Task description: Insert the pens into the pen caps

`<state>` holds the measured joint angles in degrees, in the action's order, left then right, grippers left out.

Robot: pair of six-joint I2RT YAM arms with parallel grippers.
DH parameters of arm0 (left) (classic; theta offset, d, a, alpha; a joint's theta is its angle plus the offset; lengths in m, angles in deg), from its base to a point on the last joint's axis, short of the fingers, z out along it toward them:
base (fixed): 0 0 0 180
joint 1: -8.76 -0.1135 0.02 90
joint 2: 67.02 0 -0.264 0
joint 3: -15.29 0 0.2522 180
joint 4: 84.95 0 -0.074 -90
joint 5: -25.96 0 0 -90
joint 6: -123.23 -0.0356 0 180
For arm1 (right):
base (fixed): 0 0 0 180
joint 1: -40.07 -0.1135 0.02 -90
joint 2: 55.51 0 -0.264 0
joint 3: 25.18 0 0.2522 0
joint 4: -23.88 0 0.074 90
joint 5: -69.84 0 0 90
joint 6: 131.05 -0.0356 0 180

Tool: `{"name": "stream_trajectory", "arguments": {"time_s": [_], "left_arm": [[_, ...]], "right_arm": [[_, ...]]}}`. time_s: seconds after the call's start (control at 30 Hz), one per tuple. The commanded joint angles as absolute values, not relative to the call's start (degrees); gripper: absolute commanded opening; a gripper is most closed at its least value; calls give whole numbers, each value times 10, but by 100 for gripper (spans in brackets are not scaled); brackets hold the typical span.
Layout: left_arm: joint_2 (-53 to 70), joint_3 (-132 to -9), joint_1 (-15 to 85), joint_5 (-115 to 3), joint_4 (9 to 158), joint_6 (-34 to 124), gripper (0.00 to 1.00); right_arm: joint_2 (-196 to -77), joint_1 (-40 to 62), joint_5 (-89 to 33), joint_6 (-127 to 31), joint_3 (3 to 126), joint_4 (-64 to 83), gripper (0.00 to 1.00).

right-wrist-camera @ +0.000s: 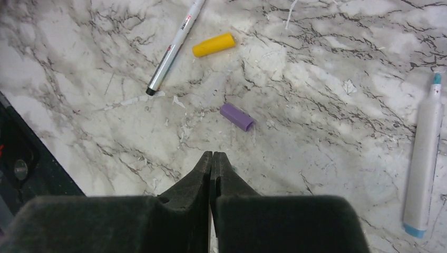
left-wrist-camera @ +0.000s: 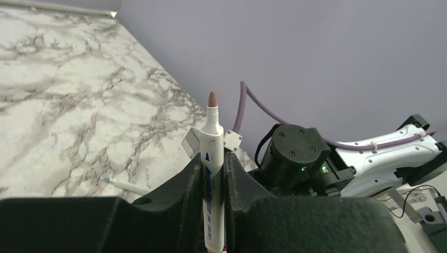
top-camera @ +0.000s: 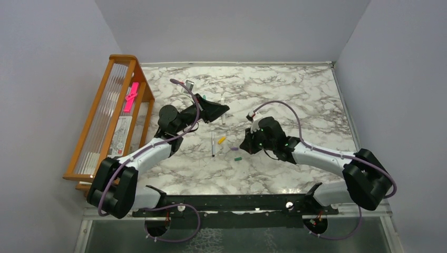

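My left gripper (left-wrist-camera: pixel 213 161) is shut on a white pen (left-wrist-camera: pixel 211 132) that stands upright between its fingers, brownish tip bare and pointing up; in the top view it hovers over the table's middle (top-camera: pixel 221 110). My right gripper (right-wrist-camera: pixel 212 156) is shut on nothing, just above the marble. Directly ahead of its tips lies a pale purple cap (right-wrist-camera: pixel 236 116). Farther off are an orange-yellow cap (right-wrist-camera: pixel 213 45) and a thin pen (right-wrist-camera: pixel 174 47) with a dark end. A white pen with a teal tip (right-wrist-camera: pixel 423 158) lies to the right. A green cap (top-camera: pixel 237 157) rests near the right gripper and a teal cap (top-camera: pixel 249 116) near the left one.
A wooden rack (top-camera: pixel 113 116) with a pink strip (top-camera: pixel 130 96) stands along the left edge of the marble table (top-camera: pixel 295 89). Grey walls close the back and both sides. The right arm's wrist (left-wrist-camera: pixel 295 153) sits close behind the held pen in the left wrist view.
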<state>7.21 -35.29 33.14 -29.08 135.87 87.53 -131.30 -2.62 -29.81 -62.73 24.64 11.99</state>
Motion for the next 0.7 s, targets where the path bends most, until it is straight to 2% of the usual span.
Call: {"name": "stream_trajectory", "arguments": {"time_s": [0.0,0.1,0.23,0.3,0.67], "left_arm": [[47,-331,330,-279,1337,856,0],[43,-333,330,-278,1320,849,0],[39,-333,329,-277,1312,839,0],[35,-332,330,-280,1304,832,0],[27,-336,329,-287,1274,811,0]], "right_arm": [[-1345,-33,-290,-605,292,123,1],[-1379,-36,-291,-603,311,117,3],[-1414,-41,-270,-591,327,116,30],[-1431,-43,-263,-580,336,113,39],[-1481,-52,-237,-559,350,110,44]]}}
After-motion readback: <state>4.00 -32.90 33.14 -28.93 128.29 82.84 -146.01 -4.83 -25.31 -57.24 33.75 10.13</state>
